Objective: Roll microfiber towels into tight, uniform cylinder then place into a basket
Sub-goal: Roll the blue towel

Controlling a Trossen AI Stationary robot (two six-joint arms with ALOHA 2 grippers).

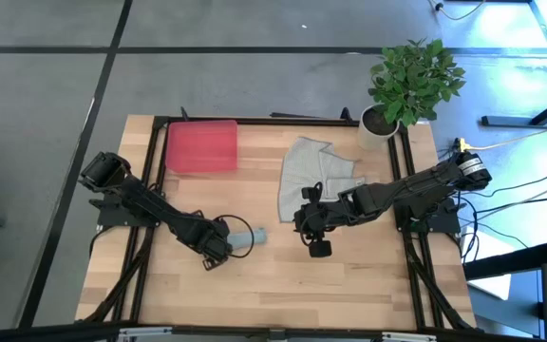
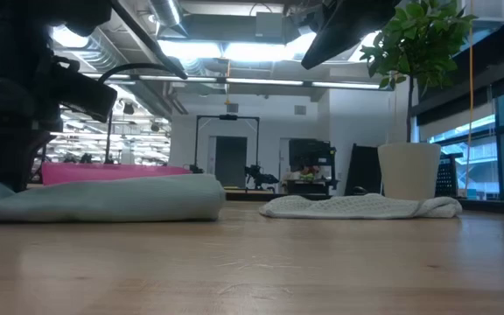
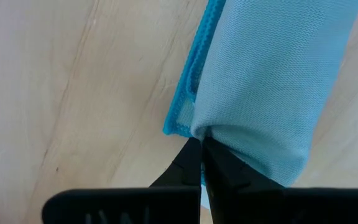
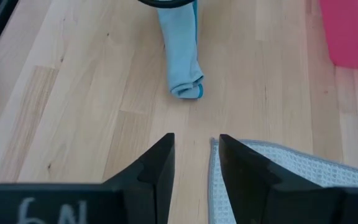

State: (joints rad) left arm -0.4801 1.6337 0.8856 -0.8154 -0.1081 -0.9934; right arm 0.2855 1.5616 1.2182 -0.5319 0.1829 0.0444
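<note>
The pale blue towel [image 1: 252,237] lies rolled into a cylinder on the table, left of centre; in the low view the roll [image 2: 121,199] lies flat on the wood. My left gripper [image 1: 218,246] points down at the roll's left end, shut. The light grey towel [image 1: 316,176] lies crumpled and unrolled at the middle back. My right gripper [image 4: 194,155] hovers open above the table just past the grey towel's near edge [image 4: 278,163], touching nothing. The red basket [image 1: 201,145] stands at the back left. My left gripper comes from above, pointing down, with its shut fingertips [image 3: 199,148] meeting on the roll's outer cloth [image 3: 211,127] beside the darker blue hem, at the roll's end toward the table's left. The cloth hides the very tips; how many layers they have cannot be told. The roll rests on the table.
A white pot with a green plant [image 1: 402,90] stands at the back right corner. Black frame rails [image 1: 254,121] run along the table's back and sides. Bare wood [image 1: 283,294] lies along the near edge.
</note>
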